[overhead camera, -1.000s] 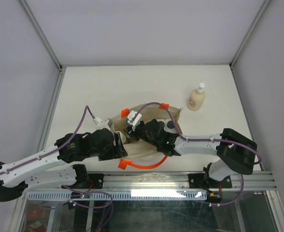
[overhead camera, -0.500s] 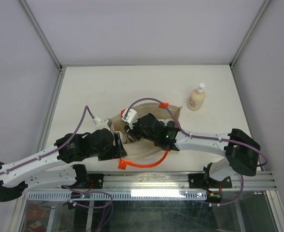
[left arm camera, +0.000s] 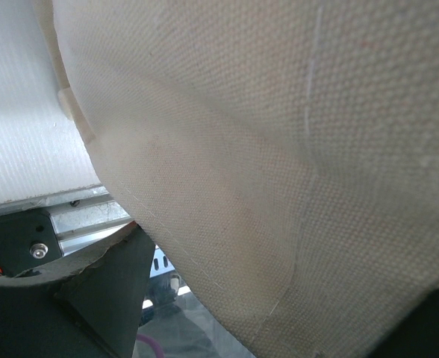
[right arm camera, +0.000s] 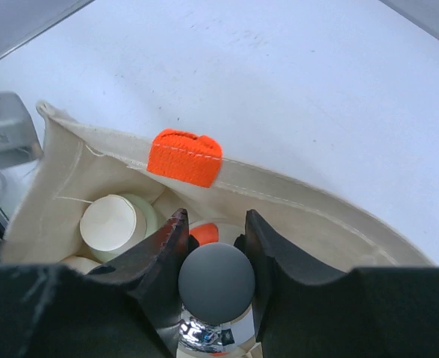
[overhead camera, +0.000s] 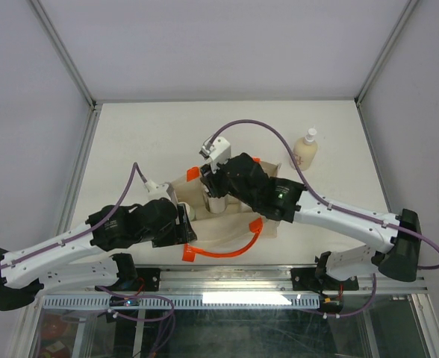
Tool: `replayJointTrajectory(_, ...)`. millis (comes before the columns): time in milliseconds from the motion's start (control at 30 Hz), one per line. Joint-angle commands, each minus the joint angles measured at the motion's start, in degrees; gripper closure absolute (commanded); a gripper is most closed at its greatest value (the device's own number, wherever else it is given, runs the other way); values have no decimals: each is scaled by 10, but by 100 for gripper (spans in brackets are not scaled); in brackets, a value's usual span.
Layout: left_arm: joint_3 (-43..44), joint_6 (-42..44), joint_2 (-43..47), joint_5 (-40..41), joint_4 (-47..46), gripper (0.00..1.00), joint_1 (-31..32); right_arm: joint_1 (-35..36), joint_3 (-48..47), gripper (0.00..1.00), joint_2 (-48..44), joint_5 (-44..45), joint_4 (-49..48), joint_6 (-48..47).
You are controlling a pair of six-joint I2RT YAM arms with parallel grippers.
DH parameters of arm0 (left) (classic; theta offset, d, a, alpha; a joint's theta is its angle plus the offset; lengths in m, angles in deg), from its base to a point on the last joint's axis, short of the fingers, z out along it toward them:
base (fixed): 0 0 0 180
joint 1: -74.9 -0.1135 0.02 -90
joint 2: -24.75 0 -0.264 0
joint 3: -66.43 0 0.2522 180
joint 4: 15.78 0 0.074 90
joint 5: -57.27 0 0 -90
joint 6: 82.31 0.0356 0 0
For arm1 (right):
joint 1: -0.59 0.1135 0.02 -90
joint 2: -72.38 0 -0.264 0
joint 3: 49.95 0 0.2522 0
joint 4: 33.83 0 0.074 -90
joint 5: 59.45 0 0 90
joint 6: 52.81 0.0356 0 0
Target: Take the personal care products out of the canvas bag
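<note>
Cream nozzle bottle (overhead camera: 304, 151) stands outside, far right of the right gripper (right arm camera: 215, 224), which pinches the dark-capped silver bottle (right arm camera: 204, 332) over the canvas bag (right arm camera: 294, 198). Beige-capped bottle (right arm camera: 109, 222) sits inside, lower left of the fingers. Left gripper (overhead camera: 184, 224): part open.

A robotics lab test cell: a white flat desk (overhead camera: 145, 142) boxed in by silver aluminium frame posts (overhead camera: 63, 52) and plain grey wall panels (overhead camera: 219, 45).

One canvas bag (overhead camera: 223, 227). Three bottles show: one cream bottle (overhead camera: 304, 151) near the far right corner, one dark-capped bottle (right arm camera: 216, 282), one beige-capped bottle (right arm camera: 113, 222).
</note>
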Motion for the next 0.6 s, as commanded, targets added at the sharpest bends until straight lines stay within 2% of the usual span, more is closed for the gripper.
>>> replayJointTrajectory(0, 16, 16, -9, 12, -21, 34, 3, -1, -127, 100, -51, 74, 51, 40)
replayJointTrajectory(333, 20, 29, -14, 7, -25, 34, 2, -1, -326, 100, -48, 154, 220, 8)
replayJointTrajectory(567, 21, 34, -16, 7, -25, 34, 2, -27, -425, 100, -38, 253, 259, -78)
